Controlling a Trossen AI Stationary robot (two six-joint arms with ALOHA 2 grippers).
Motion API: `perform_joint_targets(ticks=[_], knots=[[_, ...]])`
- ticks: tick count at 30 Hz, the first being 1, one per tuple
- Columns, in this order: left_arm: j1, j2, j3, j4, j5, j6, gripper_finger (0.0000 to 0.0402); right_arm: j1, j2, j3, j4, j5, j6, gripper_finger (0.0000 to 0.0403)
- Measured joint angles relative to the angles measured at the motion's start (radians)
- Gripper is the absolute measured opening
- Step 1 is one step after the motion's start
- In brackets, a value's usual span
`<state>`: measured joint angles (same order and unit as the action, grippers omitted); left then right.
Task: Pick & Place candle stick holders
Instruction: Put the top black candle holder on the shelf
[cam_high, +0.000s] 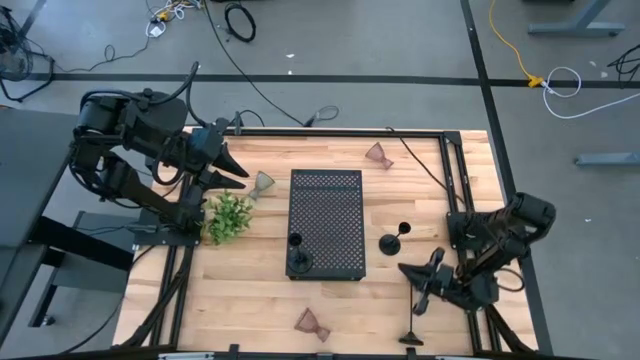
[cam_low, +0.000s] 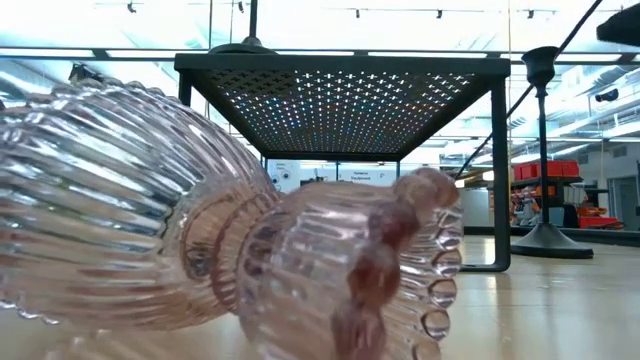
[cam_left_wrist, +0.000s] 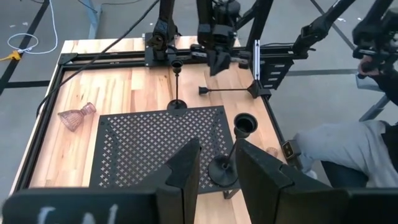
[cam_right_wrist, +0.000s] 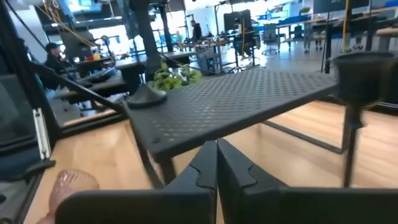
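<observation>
On the pale wooden tabletop (cam_high: 260, 290), centre, stands a black perforated rectangular metal tray (cam_high: 326, 224) on legs. One slim black metal candlestick on a round disc base (cam_high: 298, 260) stands upright on the tray's near-left corner. A 2nd black candlestick (cam_high: 393, 240) stands upright on the wood just right of the tray. A 3rd (cam_high: 411, 330) is near the front edge, right side; can't tell upright or lying.

Left arm w/ left hand (cam_high: 232, 165) hangs over the back-left area, fingers (cam_left_wrist: 186, 168) apart, nothing between them. Right hand (cam_high: 424, 292) sits low at front right, fingers clenched together, holding nothing.

Green leafy plant sprig (cam_high: 229, 215) lies left of the tray.

Small ribbed hourglass glass cups: pinkish one (cam_high: 312, 323) on its side at front centre; another pinkish one (cam_high: 379, 154) at back, right of centre; greenish one (cam_high: 262, 182) just beside the left hand.
</observation>
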<state>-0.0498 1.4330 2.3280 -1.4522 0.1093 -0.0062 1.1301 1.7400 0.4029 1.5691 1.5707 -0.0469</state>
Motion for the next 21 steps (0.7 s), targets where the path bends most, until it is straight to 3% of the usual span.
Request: perform_joint_targets(ticks=[6,13,21], knots=[[0.000,0.000,0.000,-0.002,0.000,0.022,0.0107,-0.005,-0.016,-0.116,-0.001,0.001,0.116,0.0005],[0.000,0.000,0.000,-0.002,0.000,0.019,0.0107,-0.009,-0.016,-0.228,-0.001,0.002,0.256,0.0044],[0.000,0.000,0.000,-0.001,-0.002,0.028,0.0107,-0.042,-0.016,-0.262,0.001,0.000,0.297,0.0122]])
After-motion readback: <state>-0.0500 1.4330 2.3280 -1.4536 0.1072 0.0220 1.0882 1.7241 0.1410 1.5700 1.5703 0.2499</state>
